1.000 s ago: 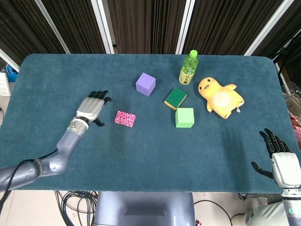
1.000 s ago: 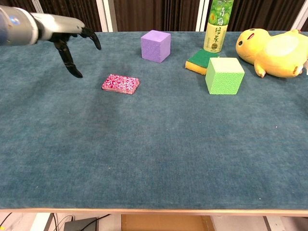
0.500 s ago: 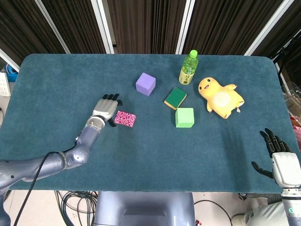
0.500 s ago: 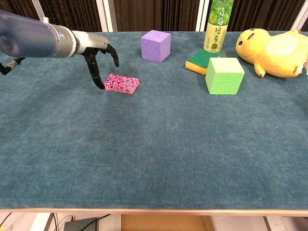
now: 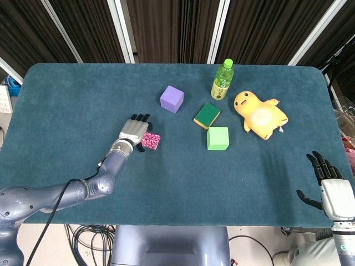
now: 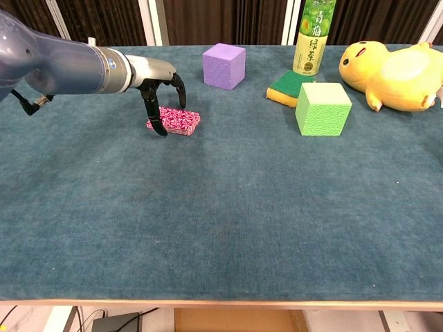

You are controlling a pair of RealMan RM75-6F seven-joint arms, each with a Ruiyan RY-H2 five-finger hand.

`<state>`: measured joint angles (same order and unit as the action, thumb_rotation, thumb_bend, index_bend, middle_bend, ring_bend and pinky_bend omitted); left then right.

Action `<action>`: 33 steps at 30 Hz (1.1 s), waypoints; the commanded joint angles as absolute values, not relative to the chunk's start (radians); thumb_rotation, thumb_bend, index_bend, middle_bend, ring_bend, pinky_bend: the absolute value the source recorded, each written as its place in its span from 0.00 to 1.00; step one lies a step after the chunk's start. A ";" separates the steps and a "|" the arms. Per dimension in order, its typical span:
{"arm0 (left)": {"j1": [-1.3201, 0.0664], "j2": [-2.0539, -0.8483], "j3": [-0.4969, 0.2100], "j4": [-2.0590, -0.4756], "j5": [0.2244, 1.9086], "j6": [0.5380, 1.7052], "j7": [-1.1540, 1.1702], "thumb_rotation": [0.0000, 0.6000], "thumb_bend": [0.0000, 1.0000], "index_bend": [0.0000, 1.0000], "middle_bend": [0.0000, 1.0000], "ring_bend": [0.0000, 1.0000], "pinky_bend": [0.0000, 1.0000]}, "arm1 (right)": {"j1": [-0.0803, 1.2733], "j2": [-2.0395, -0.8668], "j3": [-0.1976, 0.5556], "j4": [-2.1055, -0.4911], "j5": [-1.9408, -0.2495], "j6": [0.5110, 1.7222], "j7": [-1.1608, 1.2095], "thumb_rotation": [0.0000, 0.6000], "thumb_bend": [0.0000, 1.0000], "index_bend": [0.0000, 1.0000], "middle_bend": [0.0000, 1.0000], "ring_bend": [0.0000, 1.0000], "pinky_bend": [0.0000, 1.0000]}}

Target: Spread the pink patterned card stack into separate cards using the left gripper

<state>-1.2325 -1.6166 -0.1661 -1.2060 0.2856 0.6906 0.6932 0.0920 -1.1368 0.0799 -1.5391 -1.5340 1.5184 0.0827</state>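
My fingers (image 6: 160, 117) curled down, spread, over the left half of the pink card stack (image 6: 178, 120), holding nothing; contact I could not tell. My left hand (image 5: 135, 129) hovered there, near the purple cube (image 5: 171, 98). My right hand (image 5: 328, 183) lay open far right.

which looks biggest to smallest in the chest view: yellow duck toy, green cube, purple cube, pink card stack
1. yellow duck toy, though cut off at the frame edge
2. green cube
3. purple cube; it sits farther back, so the cubes' true order is unsure
4. pink card stack, partly covered by the left hand
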 commanded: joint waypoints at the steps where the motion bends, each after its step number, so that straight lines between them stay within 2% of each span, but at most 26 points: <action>1: -1.235 -1.622 -0.168 -1.198 0.292 0.695 0.684 1.00 0.19 0.36 0.06 0.00 0.00 | 0.092 -1.136 0.079 -1.540 -1.534 1.518 0.083 1.00 0.20 0.07 0.05 0.13 0.24; 33: -1.265 -1.639 -0.133 -1.167 0.256 0.686 0.672 1.00 0.23 0.41 0.07 0.00 0.00 | 0.092 -1.136 0.081 -1.548 -1.526 1.512 0.080 1.00 0.20 0.07 0.05 0.13 0.24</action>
<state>-1.2637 -1.6378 -0.1333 -1.1701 0.2575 0.6881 0.6724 0.0920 -1.1356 0.0813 -1.5480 -1.5254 1.5116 0.0801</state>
